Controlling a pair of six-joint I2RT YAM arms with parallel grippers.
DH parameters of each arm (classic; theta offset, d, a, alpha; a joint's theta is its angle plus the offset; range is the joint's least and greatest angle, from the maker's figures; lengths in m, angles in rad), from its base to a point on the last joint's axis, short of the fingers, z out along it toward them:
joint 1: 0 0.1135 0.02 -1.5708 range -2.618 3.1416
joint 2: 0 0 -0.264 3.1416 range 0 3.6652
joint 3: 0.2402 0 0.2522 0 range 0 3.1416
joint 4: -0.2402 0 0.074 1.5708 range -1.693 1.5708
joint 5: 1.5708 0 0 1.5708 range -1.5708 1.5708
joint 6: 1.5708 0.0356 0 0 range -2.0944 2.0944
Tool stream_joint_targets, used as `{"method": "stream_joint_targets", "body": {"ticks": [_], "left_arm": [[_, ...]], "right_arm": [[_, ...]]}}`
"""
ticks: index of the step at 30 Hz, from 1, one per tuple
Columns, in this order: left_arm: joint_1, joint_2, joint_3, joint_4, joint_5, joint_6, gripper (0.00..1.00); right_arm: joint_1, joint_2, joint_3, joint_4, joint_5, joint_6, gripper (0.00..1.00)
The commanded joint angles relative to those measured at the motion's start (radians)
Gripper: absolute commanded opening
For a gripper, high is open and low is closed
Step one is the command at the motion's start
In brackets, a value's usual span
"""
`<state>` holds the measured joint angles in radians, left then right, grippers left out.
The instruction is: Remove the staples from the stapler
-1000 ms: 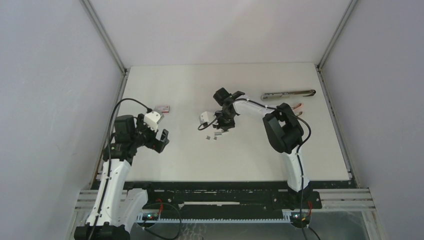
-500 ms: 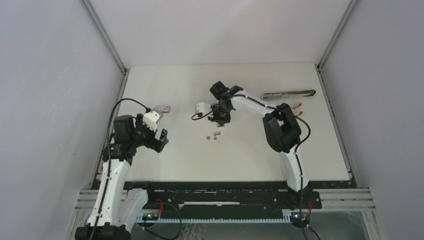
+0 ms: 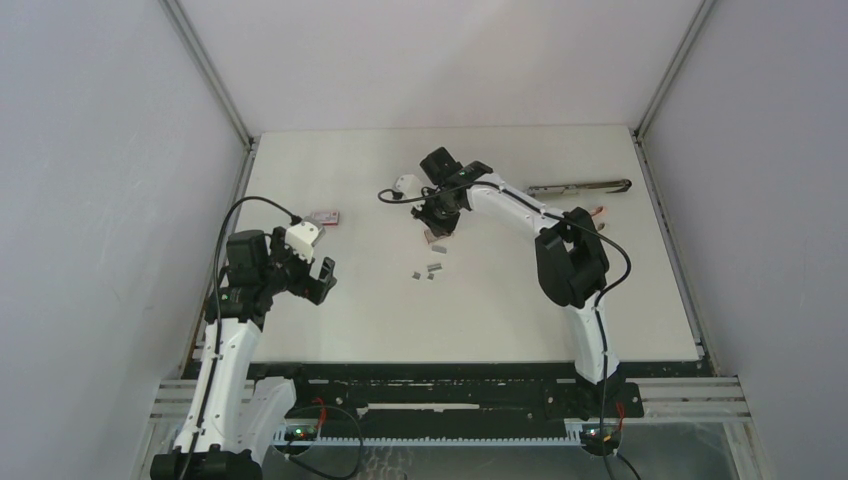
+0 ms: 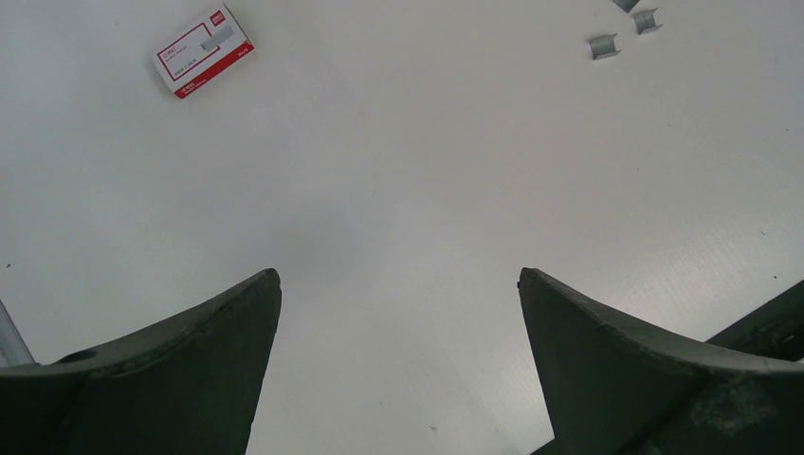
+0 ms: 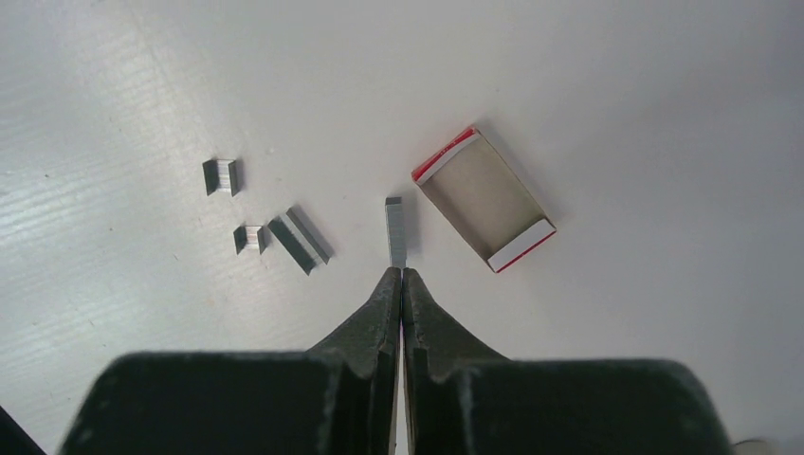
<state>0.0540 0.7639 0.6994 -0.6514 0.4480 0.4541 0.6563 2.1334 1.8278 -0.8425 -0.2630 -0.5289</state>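
Note:
The stapler (image 3: 578, 186) lies swung open, long and metallic, at the far right of the table. My right gripper (image 5: 400, 272) is shut and empty above a short grey strip of staples (image 5: 395, 230) that lies on the table. In the top view this gripper (image 3: 437, 225) hangs over the middle of the table with the strip (image 3: 435, 237) below it. Loose staples (image 5: 299, 242) lie to its left, and they show as small grey bits (image 3: 430, 268) in the top view. My left gripper (image 4: 398, 280) stands open and empty over bare table near the left edge (image 3: 318, 278).
A red-and-white box (image 4: 202, 51) lies at the left (image 3: 325, 216). An open red-and-white box tray (image 5: 484, 199) lies just right of the strip near my right gripper's tips. Small red-and-white items (image 3: 598, 212) sit below the stapler, partly hidden by the right arm. Grey walls enclose the table.
My right gripper has moved from the loose staples toward the far side of the table, holding nothing. The left arm has not moved.

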Motion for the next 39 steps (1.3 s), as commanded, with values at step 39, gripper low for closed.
{"method": "stream_joint_targets", "body": {"ticks": [39], "left_arm": [[0.016, 0.004, -0.018, 0.042, 0.001, -0.009, 1.00]], "right_arm": [[0.028, 0.001, -0.065, 0.017, 0.033, -0.146, 0.29]]}}
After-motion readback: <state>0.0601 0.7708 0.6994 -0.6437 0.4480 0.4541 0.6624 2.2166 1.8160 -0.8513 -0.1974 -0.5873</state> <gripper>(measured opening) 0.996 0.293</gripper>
